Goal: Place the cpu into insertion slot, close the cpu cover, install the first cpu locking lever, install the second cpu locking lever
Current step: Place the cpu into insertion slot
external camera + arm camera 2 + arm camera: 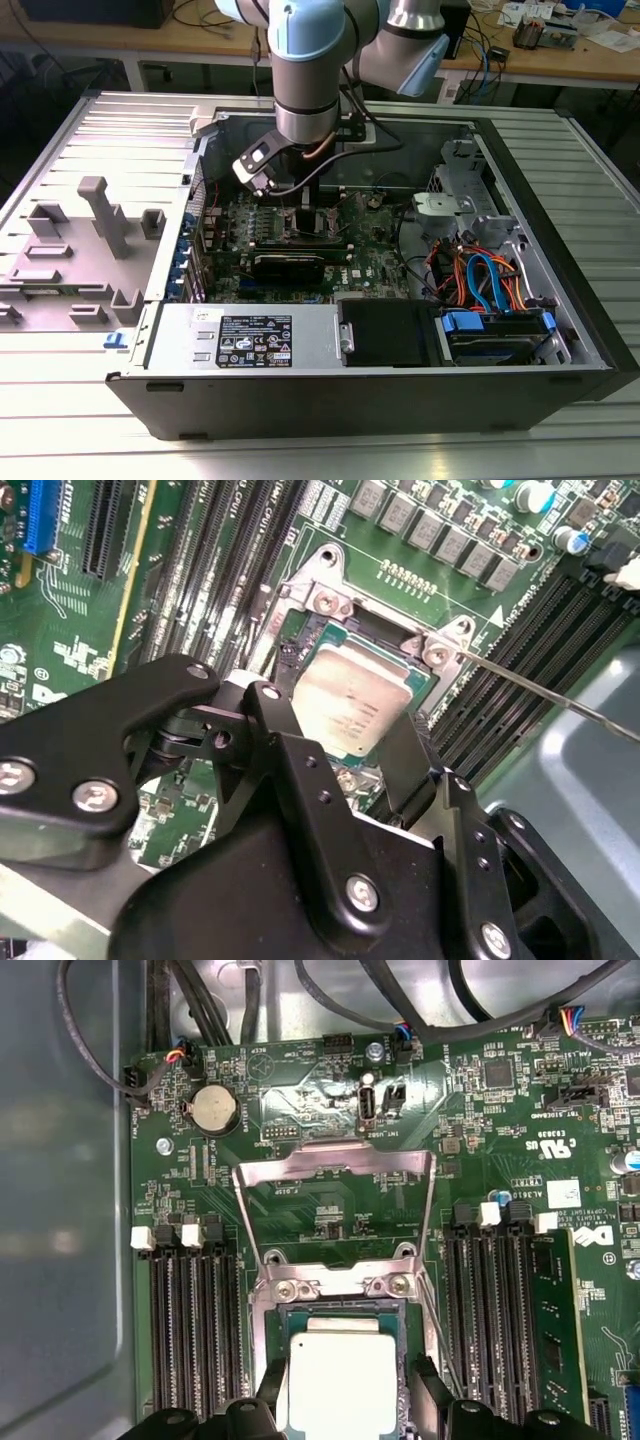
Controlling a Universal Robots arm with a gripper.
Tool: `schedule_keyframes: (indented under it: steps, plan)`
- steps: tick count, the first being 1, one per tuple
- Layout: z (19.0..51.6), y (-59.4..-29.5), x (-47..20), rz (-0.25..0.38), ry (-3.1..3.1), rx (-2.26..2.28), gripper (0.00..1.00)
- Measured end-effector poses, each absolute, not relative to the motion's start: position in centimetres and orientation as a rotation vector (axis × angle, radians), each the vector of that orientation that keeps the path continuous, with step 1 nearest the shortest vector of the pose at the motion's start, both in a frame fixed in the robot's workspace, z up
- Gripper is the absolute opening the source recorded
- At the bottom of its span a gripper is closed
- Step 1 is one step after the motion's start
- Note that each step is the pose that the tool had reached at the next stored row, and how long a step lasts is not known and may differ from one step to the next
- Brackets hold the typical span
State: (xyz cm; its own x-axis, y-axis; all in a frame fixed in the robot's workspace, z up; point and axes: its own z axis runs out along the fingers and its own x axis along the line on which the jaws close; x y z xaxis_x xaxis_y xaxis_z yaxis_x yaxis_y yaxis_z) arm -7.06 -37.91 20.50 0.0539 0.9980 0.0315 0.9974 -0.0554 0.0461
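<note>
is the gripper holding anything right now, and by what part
Cannot be told. The gripper straddles two opposite edges of the cpu, which lies in the insertion slot, but a grip on it is not clear.

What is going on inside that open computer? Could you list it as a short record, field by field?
setting: open computer case, motherboard exposed
cpu: lying flat in the insertion slot
cpu cover: open, swung back off the slot
gripper: low over the slot, right at the cpu
work so far: chip is in place, cover not yet closed
</note>
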Motion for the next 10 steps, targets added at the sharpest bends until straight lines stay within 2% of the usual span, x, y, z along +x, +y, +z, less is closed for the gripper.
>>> schedule_keyframes:
  steps: [10]
  plan:
    - [20.20, -37.72, -6.89, 0.072, 2.144, 2.267, 0.60]
